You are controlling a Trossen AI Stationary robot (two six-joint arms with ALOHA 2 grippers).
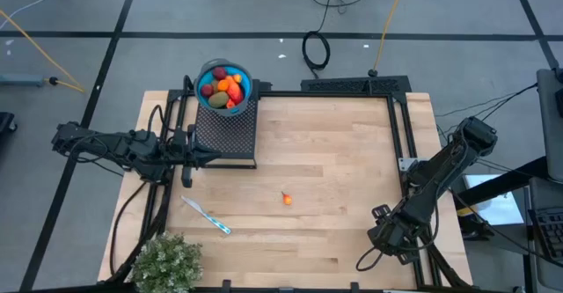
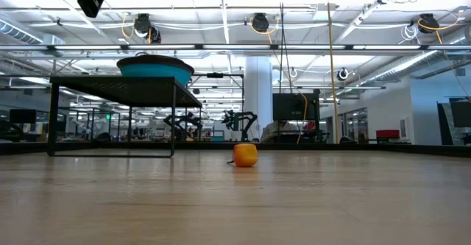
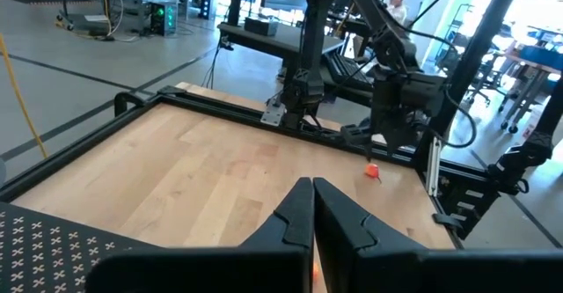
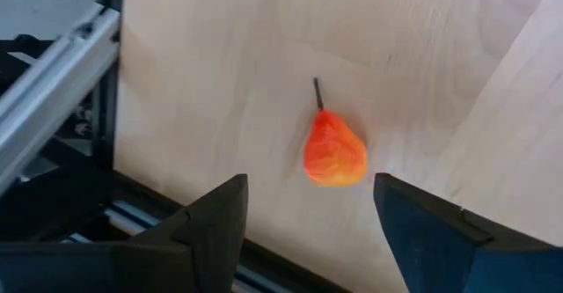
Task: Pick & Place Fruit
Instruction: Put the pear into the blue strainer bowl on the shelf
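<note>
Working over a wooden table [image 1: 334, 152]. At its far left corner, a black mesh stand [image 1: 225, 126], carrying a blue bowl [image 1: 204, 76] already heaped with fruit [image 1: 225, 89]. At the near left corner, a bushy green plant [image 1: 167, 262]. Just off the left edge, beside the stand, the left gripper [image 3: 312, 187]: fingers pressed together, nothing seen between the tips. Waiting, by the look of it. At the near right corner, the right gripper [image 4: 310, 207]: claw spread wide, holding nothing, aimed at another loose piece, red-orange, right below it. Toward the near left, a thin blue-and-white stick [image 1: 207, 215], not part of the job. Near the middle of the table, a little toward the near edge, one small orange pear-shaped piece [image 1: 287, 198], on its side, stem out, apart from both grippers.

Step in hand, judging by this: approach for the next pick. Next move calls for lowering the open fingers over the piece beneath them, straddling its rounded body, closing gently, then lifting high enough to clear the bowl rim on the raised stand.
</note>
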